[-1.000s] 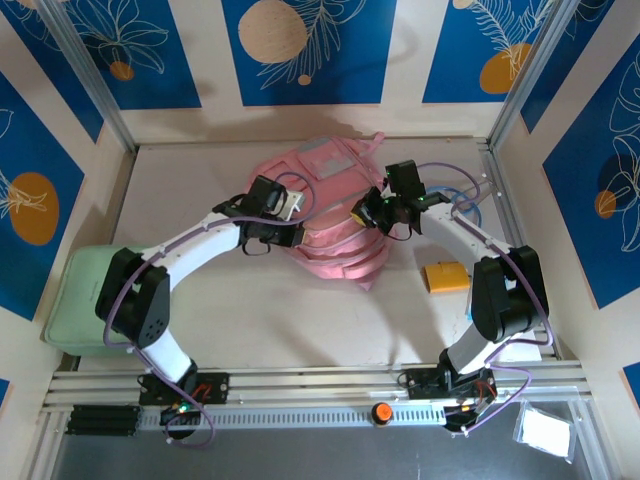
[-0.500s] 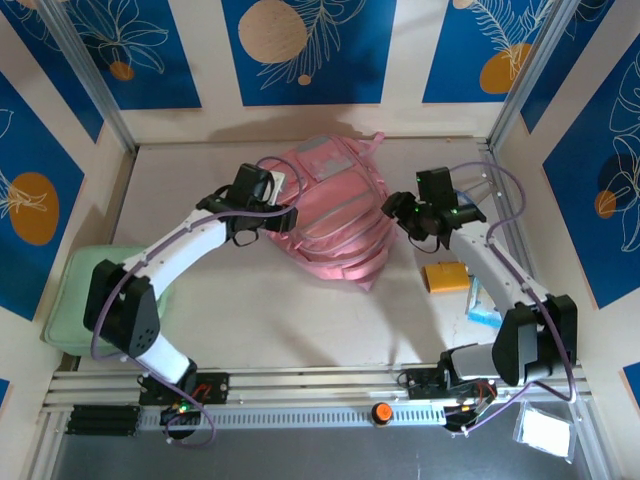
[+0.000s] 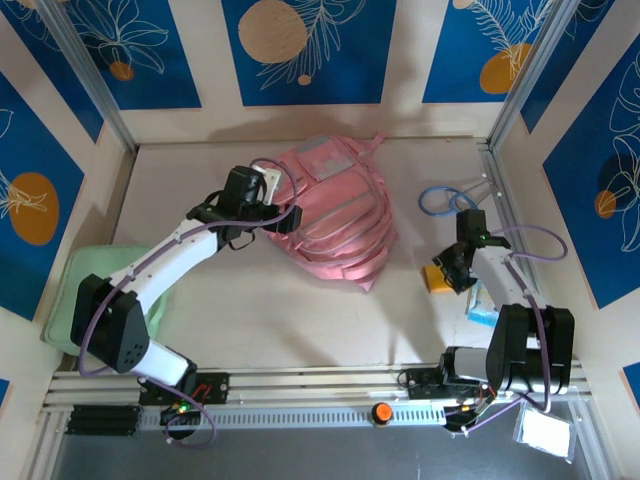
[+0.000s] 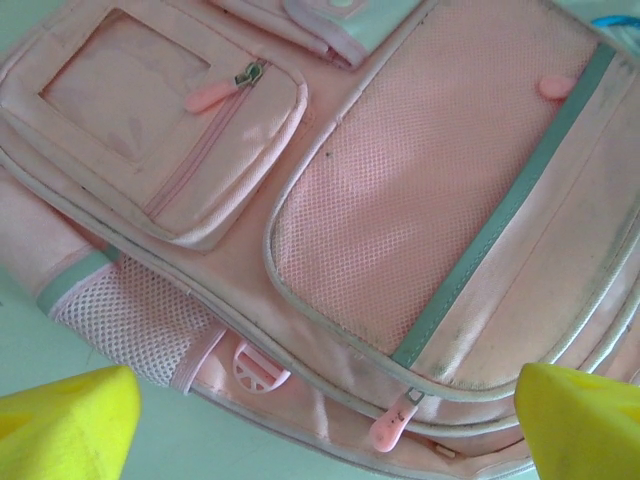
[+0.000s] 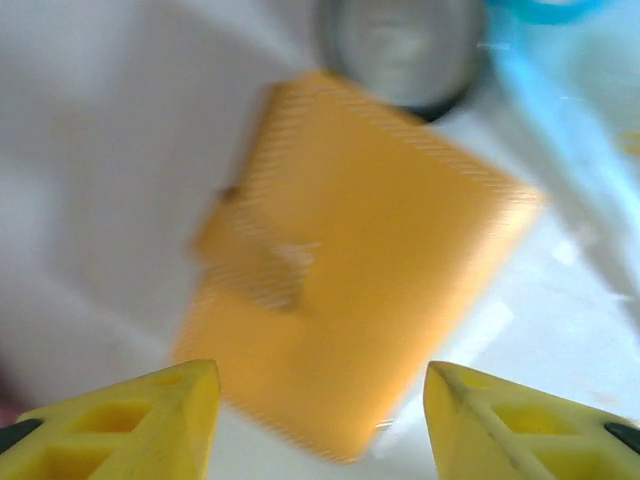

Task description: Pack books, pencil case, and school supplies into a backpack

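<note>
The pink backpack (image 3: 335, 215) lies flat in the middle of the table, front pockets up. Its mesh pocket and grey trim show in the left wrist view (image 4: 420, 190). My left gripper (image 3: 278, 216) hovers open at the backpack's left edge, its yellow fingertips (image 4: 62, 425) wide apart over a pink zipper pull (image 4: 388, 428). My right gripper (image 3: 449, 268) is open just above the notebook, a flat orange-tan oblong (image 5: 350, 270) lying on the table between the spread fingertips (image 5: 125, 420).
A blue cable loop (image 3: 440, 200) lies beyond the right gripper, and a pale blue item (image 3: 482, 305) sits by the right rail. A green pad (image 3: 70, 300) lies at the left edge. A round grey object (image 5: 405, 45) sits just past the notebook.
My right arm has swung away from the backpack's right side, toward the near right, and now hangs over the notebook. The left gripper has drawn back to the backpack's left edge.
</note>
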`<state>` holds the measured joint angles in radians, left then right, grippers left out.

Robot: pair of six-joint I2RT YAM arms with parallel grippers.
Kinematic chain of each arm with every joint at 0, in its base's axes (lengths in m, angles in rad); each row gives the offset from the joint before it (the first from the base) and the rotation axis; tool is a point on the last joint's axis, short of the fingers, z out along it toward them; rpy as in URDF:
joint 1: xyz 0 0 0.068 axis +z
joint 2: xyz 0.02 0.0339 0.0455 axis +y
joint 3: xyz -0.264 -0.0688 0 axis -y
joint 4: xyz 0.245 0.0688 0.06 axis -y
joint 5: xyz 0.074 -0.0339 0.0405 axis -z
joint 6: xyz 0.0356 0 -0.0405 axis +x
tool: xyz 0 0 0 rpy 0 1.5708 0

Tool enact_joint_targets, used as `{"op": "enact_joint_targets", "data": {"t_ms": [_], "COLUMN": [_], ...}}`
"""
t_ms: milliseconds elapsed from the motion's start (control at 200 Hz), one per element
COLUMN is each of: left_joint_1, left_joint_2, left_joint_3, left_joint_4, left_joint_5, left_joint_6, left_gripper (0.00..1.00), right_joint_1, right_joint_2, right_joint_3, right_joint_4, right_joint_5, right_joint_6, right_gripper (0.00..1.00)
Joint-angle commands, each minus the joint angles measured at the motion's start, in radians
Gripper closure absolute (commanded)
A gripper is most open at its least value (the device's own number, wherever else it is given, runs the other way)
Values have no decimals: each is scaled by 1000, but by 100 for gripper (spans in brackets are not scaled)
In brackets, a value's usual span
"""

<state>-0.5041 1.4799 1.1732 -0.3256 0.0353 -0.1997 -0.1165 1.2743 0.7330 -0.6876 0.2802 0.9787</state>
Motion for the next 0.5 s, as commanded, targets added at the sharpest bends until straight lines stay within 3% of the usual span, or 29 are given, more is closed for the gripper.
{"op": "enact_joint_targets", "data": {"t_ms": [0,160,495], "left_joint_1": [6,6,6], "left_joint_2": [-31,-29,-20], "left_joint_3": [-12,-14,-3], "left_joint_4": [37,39,37], "left_joint_5": [16,35,63], "left_joint_6": [17,26,22], "left_gripper": [4,1,0], "right_joint_1": [-59,-111,-135], "right_joint_2": [-52,-71,41], "right_joint_3": [-62,-125,-137], "right_joint_4": [-20,56,173], "right_joint_5": [-20,-101,-215], "right_joint_6": [89,106,71], "right_gripper": [53,55,55]}}
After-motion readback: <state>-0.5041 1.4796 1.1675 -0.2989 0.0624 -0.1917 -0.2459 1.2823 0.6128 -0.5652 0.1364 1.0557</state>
